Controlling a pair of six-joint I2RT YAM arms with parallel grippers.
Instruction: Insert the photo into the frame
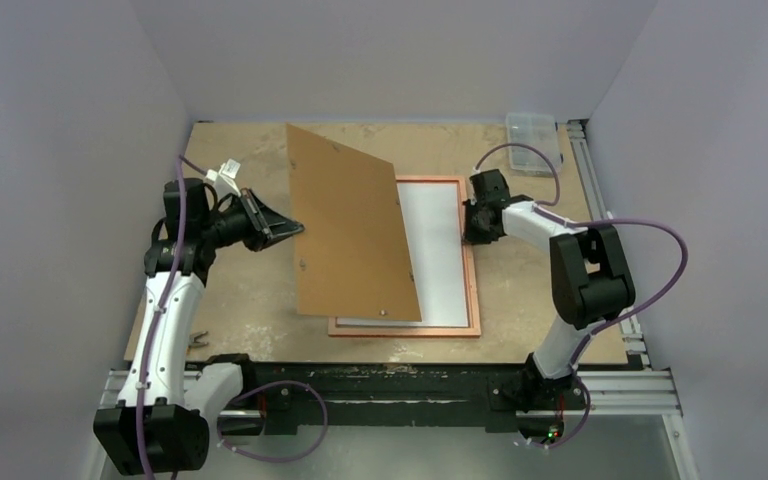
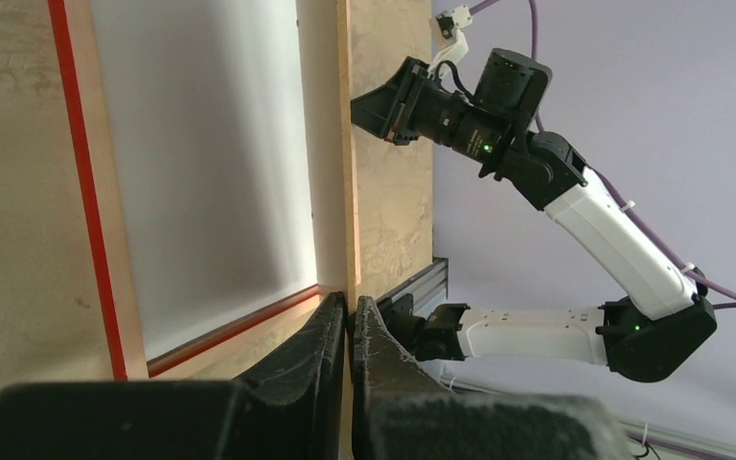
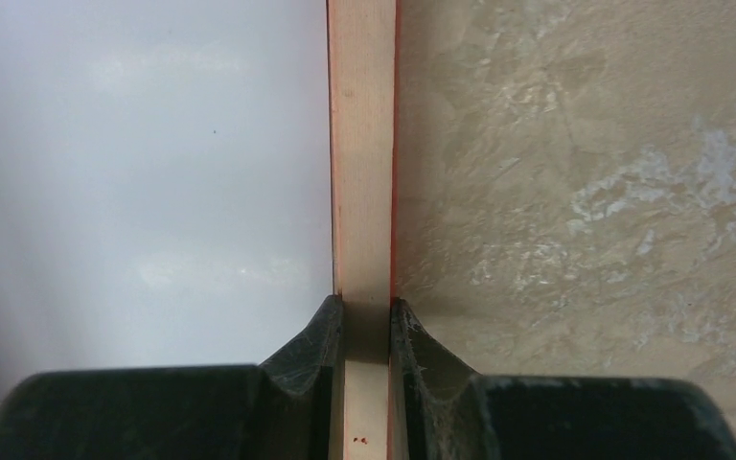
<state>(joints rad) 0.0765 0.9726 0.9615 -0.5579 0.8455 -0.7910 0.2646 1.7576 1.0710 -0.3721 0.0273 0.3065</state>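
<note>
Firmly, right hand (image 3: 366, 311) tight on frame (image 3: 364, 144) rail, left hand (image 2: 350, 305) on board (image 1: 355, 225).

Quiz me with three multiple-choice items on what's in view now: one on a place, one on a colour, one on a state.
1. Where does the right gripper grip?
A. the right rail of the frame
B. a pen
C. nothing

2. What colour shows inside the frame?
A. blue-grey
B. white
C. black

3. How does the backing board stand?
A. flat in the frame
B. tilted, one edge pinched by the left gripper
C. lying on the floor

Answers:
1 A: the right wrist view shows its fingers on both sides of the rail.
2 B: the photo lies white back up.
3 B: the top view shows the board raised at its left edge, slanting over the frame.
</note>
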